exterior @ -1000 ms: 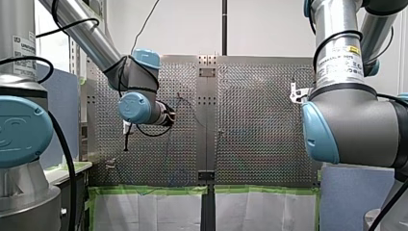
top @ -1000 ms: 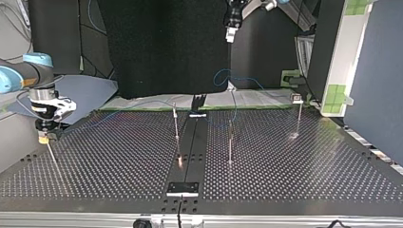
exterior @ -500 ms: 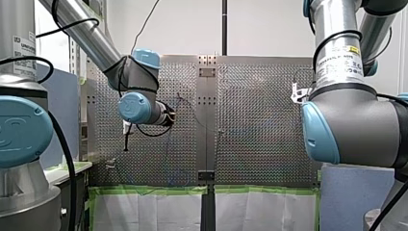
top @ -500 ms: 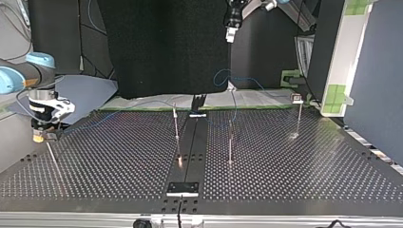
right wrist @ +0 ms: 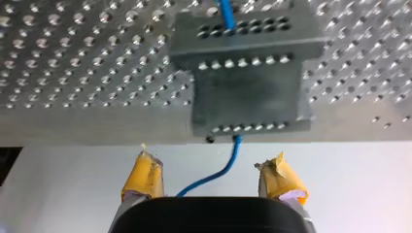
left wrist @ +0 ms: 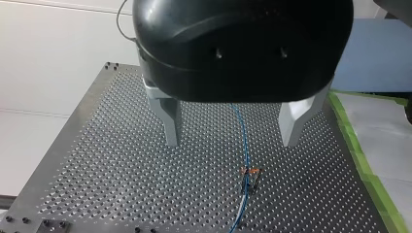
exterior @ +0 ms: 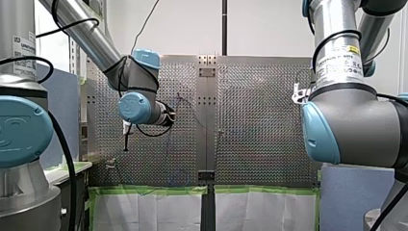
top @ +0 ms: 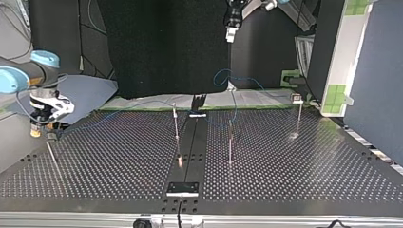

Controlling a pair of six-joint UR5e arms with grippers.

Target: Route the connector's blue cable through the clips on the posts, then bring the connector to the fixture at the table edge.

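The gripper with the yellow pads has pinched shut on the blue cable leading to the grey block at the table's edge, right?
Not shut. The right wrist view shows my right gripper open, its yellow pads apart, with the blue cable passing between them to the grey block at the table's edge.
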